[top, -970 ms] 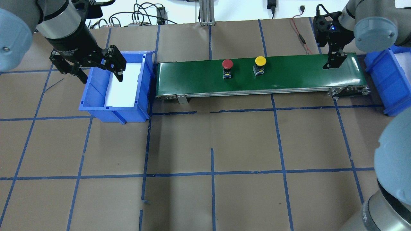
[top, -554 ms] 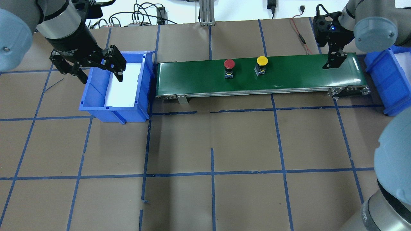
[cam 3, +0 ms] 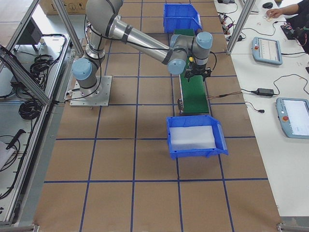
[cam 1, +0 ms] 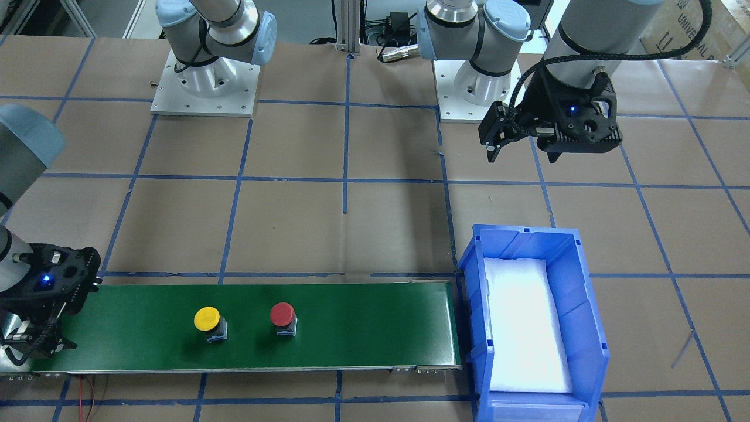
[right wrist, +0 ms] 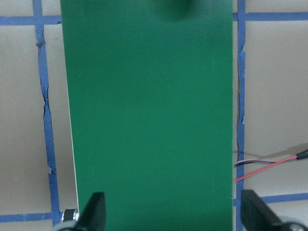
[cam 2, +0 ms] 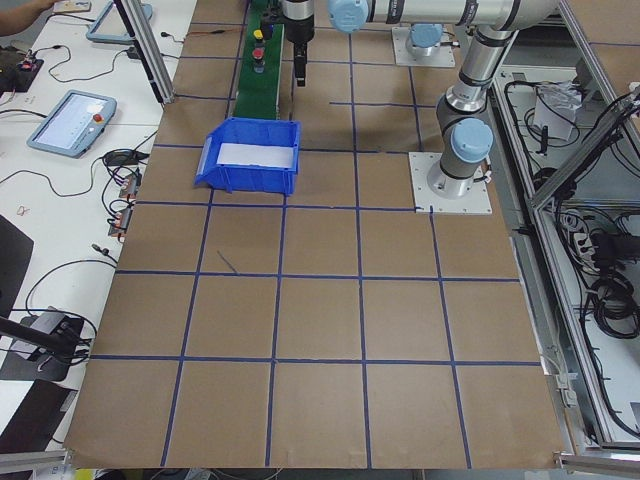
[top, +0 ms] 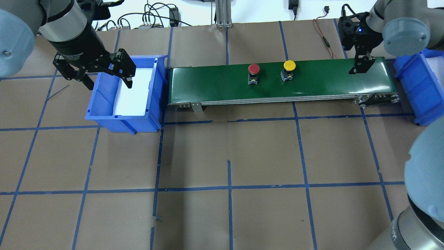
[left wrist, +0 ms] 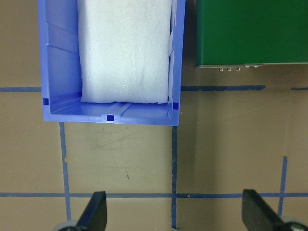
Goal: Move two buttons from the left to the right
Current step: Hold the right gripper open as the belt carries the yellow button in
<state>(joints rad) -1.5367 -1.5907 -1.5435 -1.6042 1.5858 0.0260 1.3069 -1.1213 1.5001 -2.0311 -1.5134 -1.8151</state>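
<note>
1. The yellow-capped round push-button [top: 289, 69] and the red-capped round push-button [top: 253, 73] stand upright midway along the long green conveyor belt [top: 322, 81] on the desk [top: 263, 152].
2. Both lie leftward of my right hand [top: 361, 66] along the belt's length, the yellow one nearer.
3. My right hand hangs fingers-down over the belt's right end, spread wide, empty.
4. My left hand [top: 105, 74] hovers near the blue plastic bin [top: 104, 118], also spread, empty.

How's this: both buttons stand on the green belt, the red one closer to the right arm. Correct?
No. Both stand on the green conveyor belt, but the yellow button, not the red button, is closer to the right end effector; the overhead exterior view shows it.
</note>
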